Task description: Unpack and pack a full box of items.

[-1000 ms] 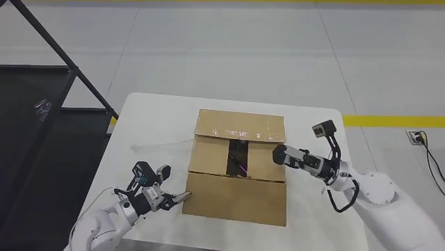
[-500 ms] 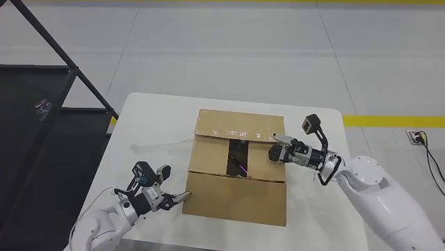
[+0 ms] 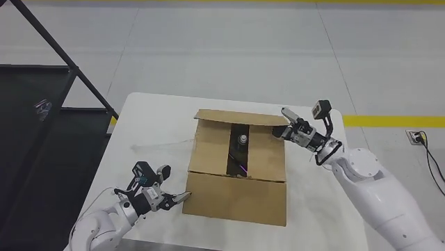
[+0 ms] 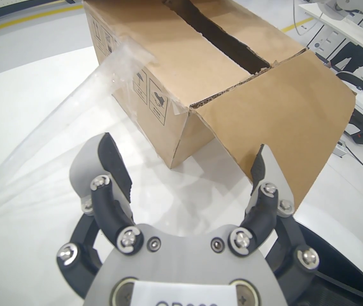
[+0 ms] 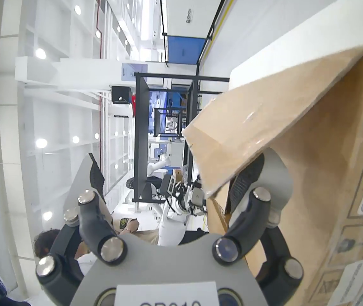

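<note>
A brown cardboard box (image 3: 208, 157) stands in the middle of the white table (image 3: 149, 115). Its far flap (image 3: 240, 118) is tilted up. My right gripper (image 3: 286, 126) is at that flap's right corner, open, with one finger (image 5: 253, 173) under the flap (image 5: 264, 119) and the other finger (image 5: 94, 173) free. Between the two inner flaps a gap shows a bottle cap (image 3: 242, 140) and something purple (image 3: 243, 167). My left gripper (image 3: 179, 199) is held open above the table by the box's near left corner. Its pads (image 4: 114, 160) face the folded-out near flap (image 4: 280, 122).
A strip of clear tape (image 3: 149, 143) hangs off the box's left side over the table, seen close as the tape (image 4: 60, 122) in the left wrist view. A black frame (image 3: 62, 63) stands left of the table. Bare table lies to the box's left and right.
My right gripper moved from above the box's right inner flap to the far right corner, and the far flap rose from flat. The gap now shows the bottle cap. My left arm stayed put.
</note>
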Robot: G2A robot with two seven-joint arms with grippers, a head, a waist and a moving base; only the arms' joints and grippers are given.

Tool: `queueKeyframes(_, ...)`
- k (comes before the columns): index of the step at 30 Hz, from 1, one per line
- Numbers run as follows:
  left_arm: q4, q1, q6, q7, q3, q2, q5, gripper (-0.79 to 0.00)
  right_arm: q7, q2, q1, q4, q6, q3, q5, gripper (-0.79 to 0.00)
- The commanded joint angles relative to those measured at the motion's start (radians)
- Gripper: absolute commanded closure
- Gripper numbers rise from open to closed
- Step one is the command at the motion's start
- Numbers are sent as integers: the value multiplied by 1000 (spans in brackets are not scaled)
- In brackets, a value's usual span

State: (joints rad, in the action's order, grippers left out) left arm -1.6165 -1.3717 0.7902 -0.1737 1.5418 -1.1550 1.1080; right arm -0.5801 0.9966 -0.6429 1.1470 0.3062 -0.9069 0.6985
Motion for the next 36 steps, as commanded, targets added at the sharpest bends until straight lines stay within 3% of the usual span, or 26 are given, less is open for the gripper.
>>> queueKeyframes(1, 0, 0, 0, 0, 0, 0, 0, -785, 112, 16, 24, -7, -11, 18, -45, -785)
queueKeyframes(15, 0, 0, 0, 0, 0, 0, 0, -785, 492, 174, 224, -241, 4, 182, -207, -785)
queueKeyframes(27, 0, 0, 0, 0, 0, 0, 0, -785, 517, 300, 310, -518, 23, 268, -256, -785)
queueKeyframes(36, 0, 0, 0, 0, 0, 0, 0, -785, 494, 355, 335, -656, 69, 260, -259, -785)
